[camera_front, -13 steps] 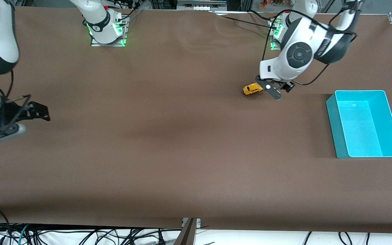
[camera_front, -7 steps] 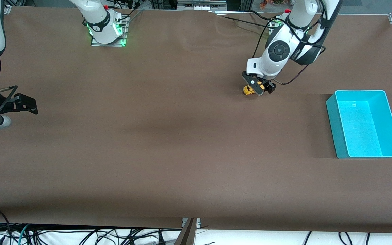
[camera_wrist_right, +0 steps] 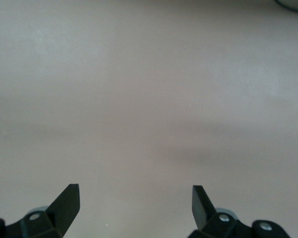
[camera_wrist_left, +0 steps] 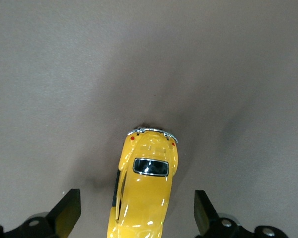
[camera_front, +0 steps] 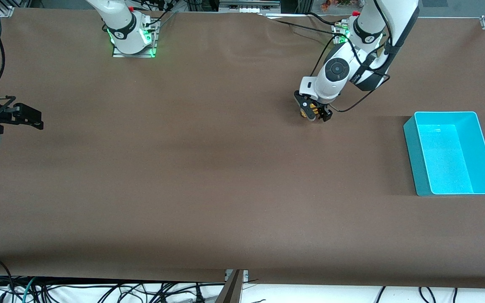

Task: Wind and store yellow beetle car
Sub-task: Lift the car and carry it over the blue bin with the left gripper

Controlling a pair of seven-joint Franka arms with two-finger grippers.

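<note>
Front view: the left gripper (camera_front: 313, 112) is low over the yellow beetle car (camera_front: 308, 111) in the upper right of the frame, on the brown surface (camera_front: 209, 176). The right gripper (camera_front: 27, 118) hangs at the frame's left edge, waiting. A turquoise bin (camera_front: 411, 139) sits at the right of the frame.

Left wrist view: the car (camera_wrist_left: 145, 191) stands at bottom centre between the spread fingers (camera_wrist_left: 67, 214), which are clear of its sides.

Right wrist view: spread fingers (camera_wrist_right: 64, 203) over bare surface (camera_wrist_right: 149, 99).
</note>
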